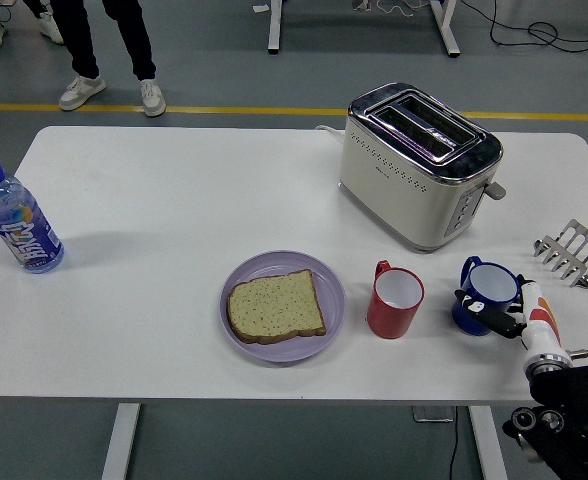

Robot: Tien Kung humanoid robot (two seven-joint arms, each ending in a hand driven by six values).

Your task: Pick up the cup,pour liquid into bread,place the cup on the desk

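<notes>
White table point(174, 220) stands on a grey floor crossed by a yellow line; a person's legs point(104, 50) are at the far left. Right hand point(504, 315) enters from the lower right corner, its dark fingers point(486, 306) curled about the near side of the blue cup point(484, 293), which sits upright near the table's right front edge. Contact appears made. Just left of it is a red cup point(395, 300), then a purple plate point(324, 270) bearing one bread slice point(274, 306). Behind: cream toaster point(414, 165). Metal toast rack point(572, 252) at far right; water bottle point(16, 218) at far left.
</notes>
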